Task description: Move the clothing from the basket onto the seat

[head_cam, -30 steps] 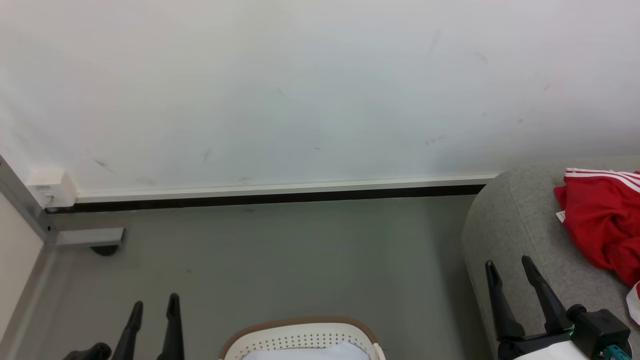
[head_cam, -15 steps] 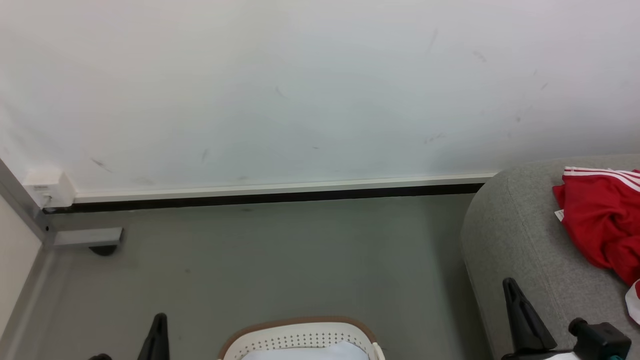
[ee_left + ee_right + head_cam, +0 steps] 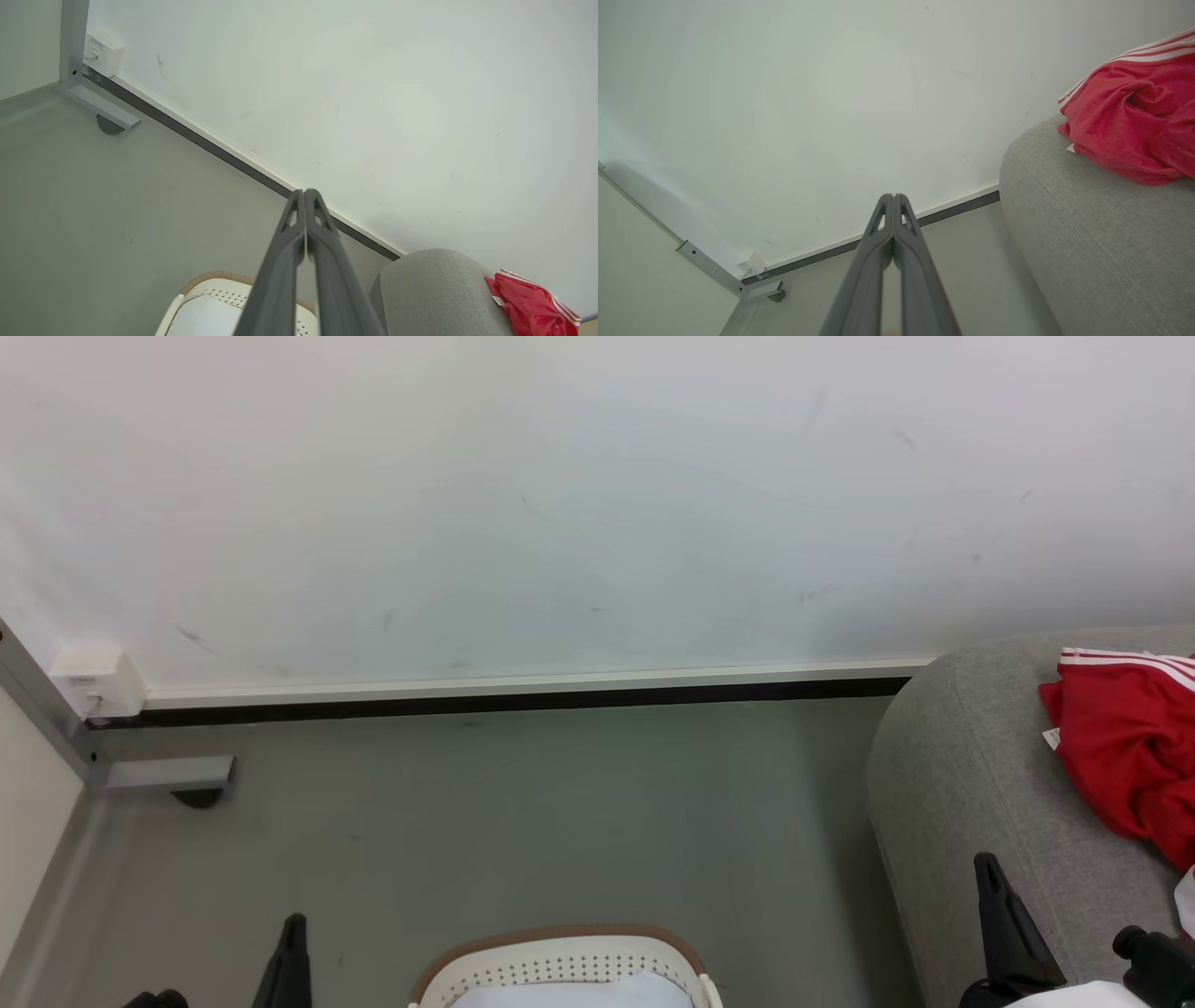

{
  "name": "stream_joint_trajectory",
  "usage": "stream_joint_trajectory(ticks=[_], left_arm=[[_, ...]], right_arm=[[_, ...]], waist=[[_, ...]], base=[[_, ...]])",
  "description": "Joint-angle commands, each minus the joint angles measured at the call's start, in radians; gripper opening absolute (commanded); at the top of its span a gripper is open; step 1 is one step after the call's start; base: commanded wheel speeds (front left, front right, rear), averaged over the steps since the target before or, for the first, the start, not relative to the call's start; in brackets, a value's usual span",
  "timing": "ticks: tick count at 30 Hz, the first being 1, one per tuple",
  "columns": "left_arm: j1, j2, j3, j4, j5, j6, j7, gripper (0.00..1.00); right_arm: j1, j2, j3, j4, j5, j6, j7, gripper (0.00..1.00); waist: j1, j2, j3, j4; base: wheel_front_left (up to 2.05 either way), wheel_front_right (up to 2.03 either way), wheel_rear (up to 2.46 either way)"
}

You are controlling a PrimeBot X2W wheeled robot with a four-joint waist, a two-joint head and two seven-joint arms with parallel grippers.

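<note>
The red clothing [image 3: 1125,747] with white stripes lies crumpled on the grey seat [image 3: 962,775] at the right; it also shows in the left wrist view [image 3: 532,305] and the right wrist view [image 3: 1129,116]. The cream basket [image 3: 560,969] with a brown rim stands on the floor at the bottom centre, a pale liner inside it. My left gripper [image 3: 291,933] is shut and empty, left of the basket; its fingertips meet in the left wrist view [image 3: 303,192]. My right gripper [image 3: 988,870] is shut and empty over the seat's front corner [image 3: 893,196].
A white wall with a dark skirting strip [image 3: 513,700] runs behind the grey floor [image 3: 523,821]. A metal frame leg with a foot [image 3: 168,775] and a small white box [image 3: 93,677] stand at the far left corner.
Both grippers have shut from open and drawn back toward the bottom edge. The clothing and the basket have not moved.
</note>
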Motion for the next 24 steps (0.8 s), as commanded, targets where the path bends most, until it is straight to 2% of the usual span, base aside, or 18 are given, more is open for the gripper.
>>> stream_joint_trajectory(ticks=[1, 24], left_arm=[[-0.029, 0.003, 0.009, -0.009, -0.034, -0.006, 0.007, 0.0], [-0.07, -0.016, 0.049, 0.007, -0.302, -0.033, 0.093, 0.0]], right_arm=[[-0.029, 0.0, -0.011, -0.01, 0.034, 0.0, 0.006, 0.0], [-0.043, 0.007, -0.071, -0.003, 0.325, -0.001, 0.084, 0.0]], waist=[[0.0, 0.0, 0.0, 0.001], [0.0, 0.0, 0.007, 0.013]], base=[[0.0, 0.0, 0.0], [0.0, 0.0, 0.0]])
